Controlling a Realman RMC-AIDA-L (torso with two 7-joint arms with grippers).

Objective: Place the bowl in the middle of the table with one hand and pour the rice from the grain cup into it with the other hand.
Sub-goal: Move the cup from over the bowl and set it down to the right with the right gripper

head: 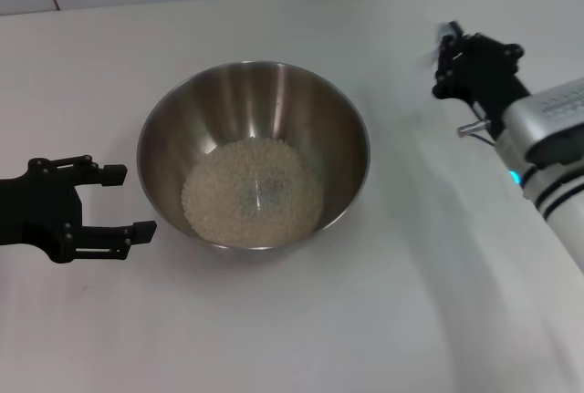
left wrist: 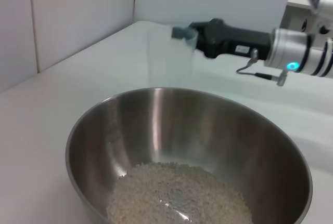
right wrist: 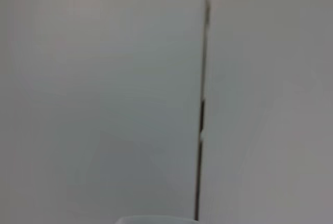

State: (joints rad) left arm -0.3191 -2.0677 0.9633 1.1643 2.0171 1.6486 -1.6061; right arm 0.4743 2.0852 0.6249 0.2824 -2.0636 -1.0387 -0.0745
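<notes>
- The right gripper (head: pixel 453 56), at about two o'clock from the bowl (head: pixel 347 138) and well apart from it, is closed on the grain cup (left wrist: pixel 169 52), held upright above the table (head: pixel 383 320).
- The left gripper (head: pixel 108 201), at nine o'clock just beside the bowl, stands wide open and grips nothing.
- The rice (head: pixel 253 192) lies in the bowl near the table's middle, so the pour looks done; setting the cup down seems all that is left.
- The cup looks clear and empty; the rice forms a pale, shallow, even heap.
</notes>
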